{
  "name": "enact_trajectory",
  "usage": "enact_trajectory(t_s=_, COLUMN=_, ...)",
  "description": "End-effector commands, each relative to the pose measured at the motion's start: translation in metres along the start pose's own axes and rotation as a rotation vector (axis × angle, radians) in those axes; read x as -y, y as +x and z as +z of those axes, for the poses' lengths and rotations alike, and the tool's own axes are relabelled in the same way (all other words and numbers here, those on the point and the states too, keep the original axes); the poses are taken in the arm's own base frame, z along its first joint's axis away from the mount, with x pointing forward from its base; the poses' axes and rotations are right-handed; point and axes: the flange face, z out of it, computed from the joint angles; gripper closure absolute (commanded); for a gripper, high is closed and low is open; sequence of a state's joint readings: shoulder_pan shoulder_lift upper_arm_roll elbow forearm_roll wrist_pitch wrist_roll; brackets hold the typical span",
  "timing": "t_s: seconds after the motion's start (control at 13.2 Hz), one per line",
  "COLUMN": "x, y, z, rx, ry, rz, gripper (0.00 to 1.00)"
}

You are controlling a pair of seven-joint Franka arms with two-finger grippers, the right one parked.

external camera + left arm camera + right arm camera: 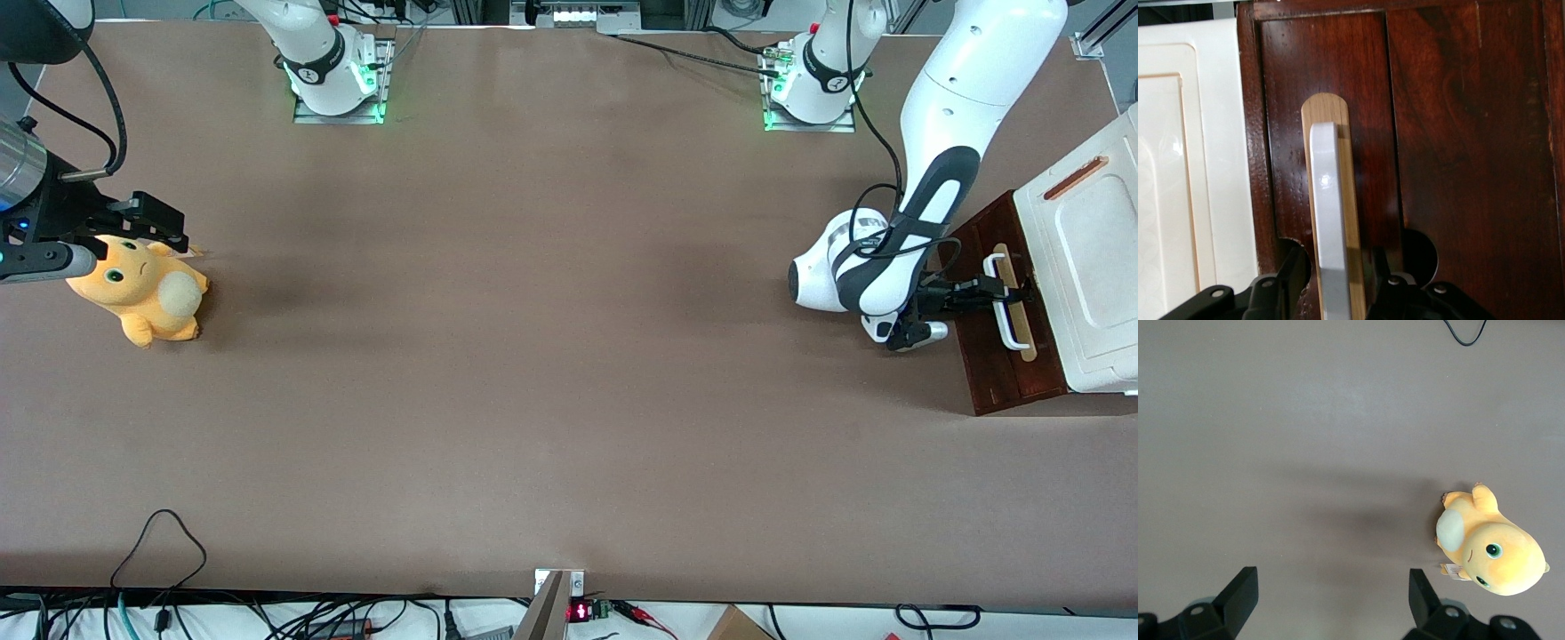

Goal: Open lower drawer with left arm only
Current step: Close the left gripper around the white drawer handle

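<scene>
The lower drawer [987, 356] has a dark reddish-brown front with a white loop handle [1005, 316] on a pale wood strip. It stands at the working arm's end of the table. The left arm [942, 116] reaches down to it, and its black gripper [1003, 289] is at the handle. In the left wrist view the drawer front [1458, 133] fills most of the frame. There the gripper [1335, 280] is open, with one of its fingers [1288, 277] on each side of the white handle [1328, 213] and a small gap on both sides.
The white cabinet top [1089, 258] with a small orange-brown bar [1076, 178] sits above the drawer. An orange plush toy [138, 289] lies toward the parked arm's end of the table, also in the right wrist view [1491, 553]. Cables [160, 551] lie at the table edge nearest the front camera.
</scene>
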State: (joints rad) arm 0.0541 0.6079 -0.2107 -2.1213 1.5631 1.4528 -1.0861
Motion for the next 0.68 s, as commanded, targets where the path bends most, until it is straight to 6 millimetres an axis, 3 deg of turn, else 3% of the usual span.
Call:
enact_trajectory(t_s=0.0, x=-0.0001, y=0.0081, z=0.0051, rx=-0.020, ry=0.014, rz=0.014, gripper=0.55)
enact_trajectory(t_s=0.61, x=-0.0011, y=0.0075, z=0.0097, rx=-0.014, ry=0.015, rz=0.017, gripper=0.67)
